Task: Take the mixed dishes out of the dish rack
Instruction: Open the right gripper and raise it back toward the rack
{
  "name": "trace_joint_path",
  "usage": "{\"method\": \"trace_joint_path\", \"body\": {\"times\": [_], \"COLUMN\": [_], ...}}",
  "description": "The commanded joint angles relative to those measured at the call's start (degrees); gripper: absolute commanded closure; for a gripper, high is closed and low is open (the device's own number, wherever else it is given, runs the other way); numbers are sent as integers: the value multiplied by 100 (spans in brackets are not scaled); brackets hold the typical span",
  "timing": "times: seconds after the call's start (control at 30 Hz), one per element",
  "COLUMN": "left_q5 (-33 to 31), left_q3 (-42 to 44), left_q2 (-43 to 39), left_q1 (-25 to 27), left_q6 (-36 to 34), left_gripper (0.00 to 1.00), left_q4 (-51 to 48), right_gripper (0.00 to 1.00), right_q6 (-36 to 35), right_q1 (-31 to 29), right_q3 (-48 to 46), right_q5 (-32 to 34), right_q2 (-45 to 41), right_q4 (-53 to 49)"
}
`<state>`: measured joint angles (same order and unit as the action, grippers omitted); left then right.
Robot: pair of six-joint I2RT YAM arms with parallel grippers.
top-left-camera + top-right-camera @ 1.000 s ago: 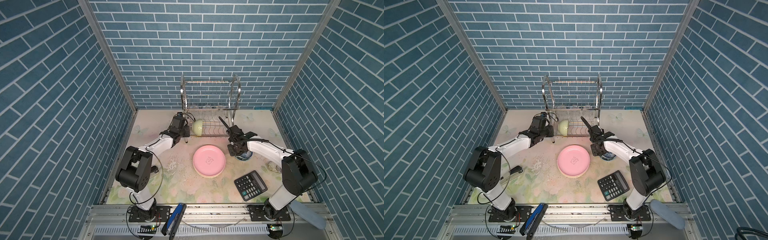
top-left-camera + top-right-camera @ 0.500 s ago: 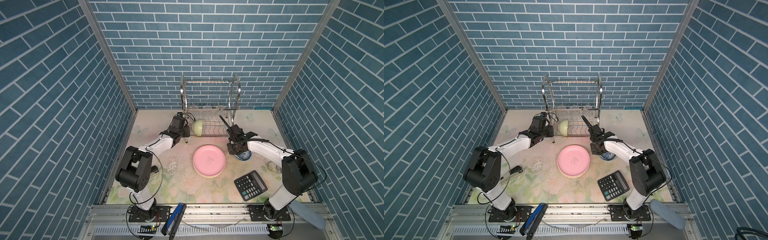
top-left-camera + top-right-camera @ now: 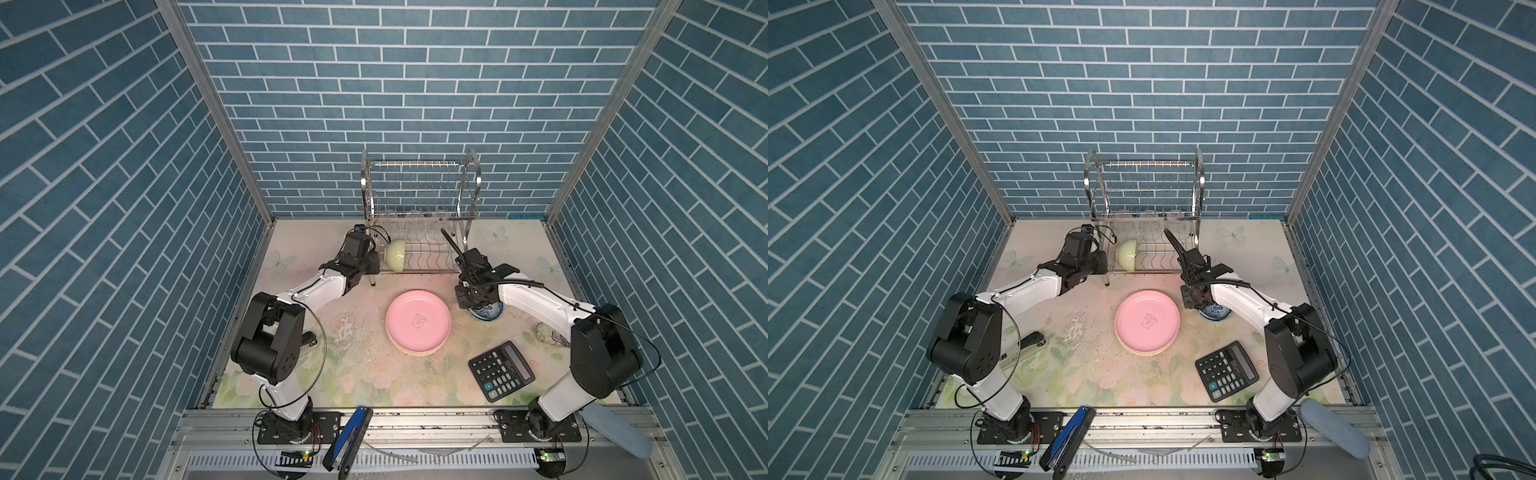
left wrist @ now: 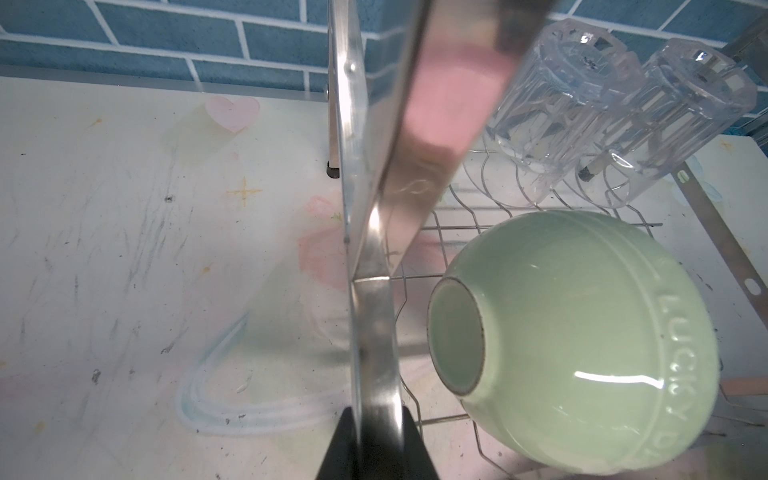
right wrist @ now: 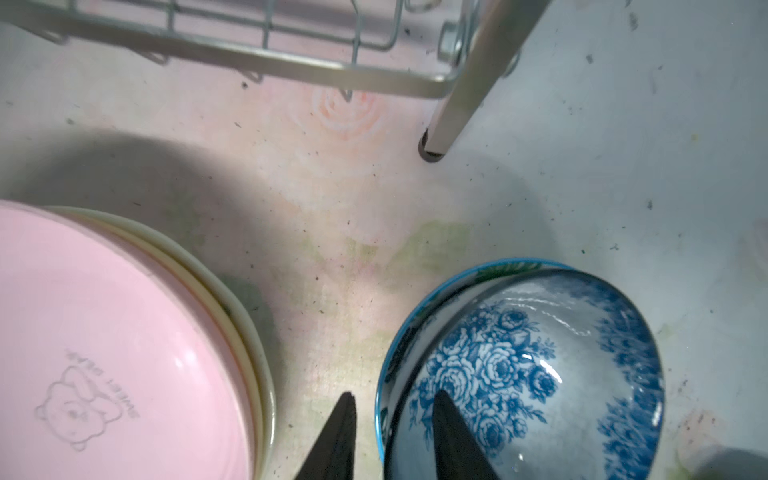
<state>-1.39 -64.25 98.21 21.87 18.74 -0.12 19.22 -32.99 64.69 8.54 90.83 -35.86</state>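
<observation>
Grasping looks near: the right jaws stand spread astride the rim of the blue-white bowl (image 5: 519, 365), right of centre on the desk (image 3: 332, 374), the left jaws pinch the frame of the dish rack (image 3: 419, 183), and the next move, I judge, is closing the right jaws on that rim to take hold of the bowl

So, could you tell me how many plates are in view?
3, all in one stack on the table before the dish rack: the pink plate on top, two pale plates beneath showing only rims; any further below would be hidden.
</observation>
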Motion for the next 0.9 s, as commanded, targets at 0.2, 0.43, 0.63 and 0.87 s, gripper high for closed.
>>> {"method": "trace_joint_path", "body": {"times": [0.2, 0.43, 0.63, 0.87], "left_q5": [36, 114, 121, 147], "left_q3": [18, 91, 149, 210], "left_q2": [-63, -144, -218, -188], "left_q1": [-62, -60, -34, -36], "left_q6": [337, 379, 383, 412], "left_gripper": [90, 90, 90, 90], "left_q4": [47, 96, 157, 223], "right_gripper": [87, 97, 79, 66], "right_q6": [134, 75, 302, 684], "right_q1": [-8, -229, -339, -344], "right_q3": [-70, -89, -399, -567], "right_q5": [-145, -991, -1285, -2040], "right_q2": [-651, -644, -501, 186], "right_q4": [-115, 1388, 3528, 5756]}}
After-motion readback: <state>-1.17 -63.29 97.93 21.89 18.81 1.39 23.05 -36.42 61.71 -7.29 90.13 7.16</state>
